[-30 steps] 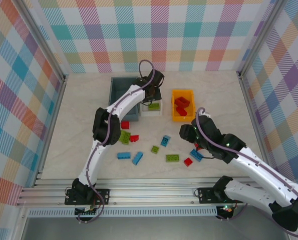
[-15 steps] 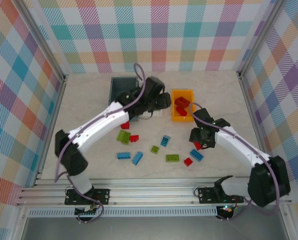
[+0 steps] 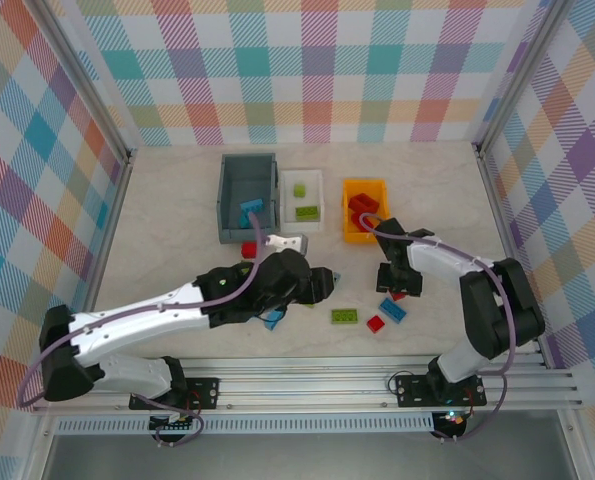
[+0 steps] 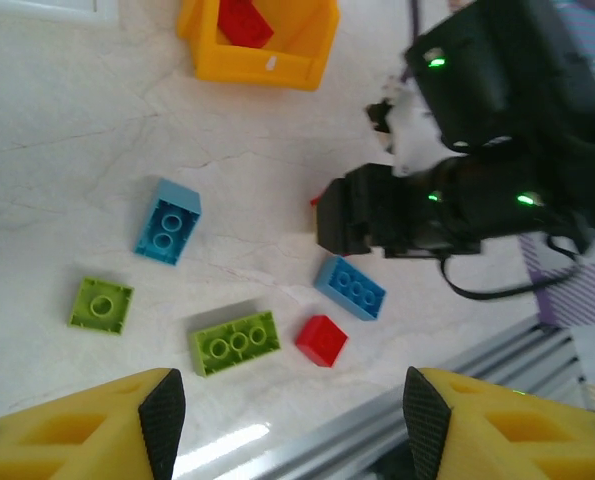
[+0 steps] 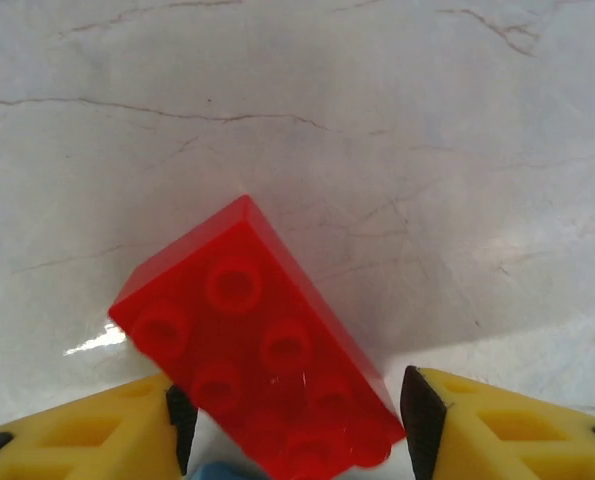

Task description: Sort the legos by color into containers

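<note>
your right gripper (image 5: 292, 440) is spread wide with a red brick (image 5: 252, 340) lying between its fingers. your left gripper (image 4: 292, 425) is spread and empty, a green brick (image 4: 235, 342) just ahead.

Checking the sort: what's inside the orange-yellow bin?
Red legos show in the orange-yellow bin; the right arm's cable crosses its near part, covering some of the floor.

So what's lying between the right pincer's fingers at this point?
A red brick, studs up, lies on the table with its near end between the fingers of the open right pincer. The right wrist view shows it.
</note>
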`<state>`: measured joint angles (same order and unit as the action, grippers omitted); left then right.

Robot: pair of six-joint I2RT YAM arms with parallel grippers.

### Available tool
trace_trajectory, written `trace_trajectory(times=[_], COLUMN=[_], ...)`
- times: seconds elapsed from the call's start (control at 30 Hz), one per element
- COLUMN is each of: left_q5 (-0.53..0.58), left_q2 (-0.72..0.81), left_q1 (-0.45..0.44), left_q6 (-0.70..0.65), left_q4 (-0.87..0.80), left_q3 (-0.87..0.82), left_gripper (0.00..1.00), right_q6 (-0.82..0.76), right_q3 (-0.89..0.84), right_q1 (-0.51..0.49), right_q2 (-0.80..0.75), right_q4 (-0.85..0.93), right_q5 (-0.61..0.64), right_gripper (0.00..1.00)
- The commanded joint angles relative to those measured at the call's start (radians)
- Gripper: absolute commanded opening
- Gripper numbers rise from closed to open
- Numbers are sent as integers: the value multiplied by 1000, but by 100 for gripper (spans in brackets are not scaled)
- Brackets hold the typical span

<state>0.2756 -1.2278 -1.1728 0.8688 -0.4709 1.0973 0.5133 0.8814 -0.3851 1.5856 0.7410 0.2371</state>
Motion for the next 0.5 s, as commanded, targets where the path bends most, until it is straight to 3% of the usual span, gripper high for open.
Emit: trace_trajectory(times=[0.0, 0.23, 0.33, 0.47], left_q5=[77, 145, 181, 225], left_q2=[77, 180, 211, 236], left_q1=[-23, -25, -24, -25], left_q6=[54, 59, 53, 36], left_q4=[-2, -81, -134, -163], left_q3=[-35, -74, -66, -55], left_gripper=[62, 62, 62, 62], right_q6=[-2, -34, -51, -81], right_q3=[45, 84, 122, 241], right_q1=[9, -6, -48, -56], right_q2=[27, -4, -94, -106], right_q4=[-4, -7, 13, 18], right_q5=[-11, 28, 77, 43], right_gripper=[51, 24, 22, 23])
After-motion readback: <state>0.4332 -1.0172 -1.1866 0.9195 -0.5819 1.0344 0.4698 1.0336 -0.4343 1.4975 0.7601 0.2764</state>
